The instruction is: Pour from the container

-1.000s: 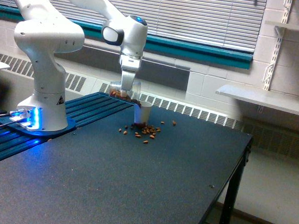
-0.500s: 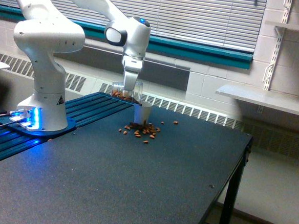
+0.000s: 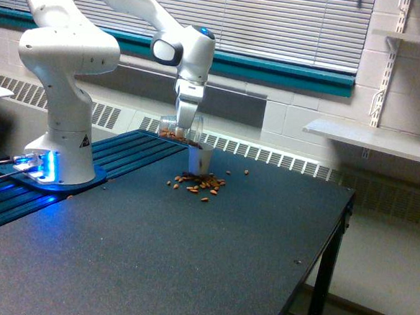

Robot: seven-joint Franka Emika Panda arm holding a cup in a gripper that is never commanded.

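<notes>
The container is a clear cup with brown nut-like pieces inside, lying tipped on its side in the air. My gripper is shut on it from the side. Its mouth points toward the exterior view's right, just over the rim of a white paper cup standing upright on the dark table. Several brown nuts lie scattered on the table around the foot of the white cup.
The arm's white base with blue lights stands at the exterior view's left on a blue ribbed strip. The table's edge drops off at the exterior view's right. A wall shelf and window blinds are behind.
The gripper and the tipped container have shifted slightly toward the exterior view's right, closer over the white cup. The scattered nuts look much the same.
</notes>
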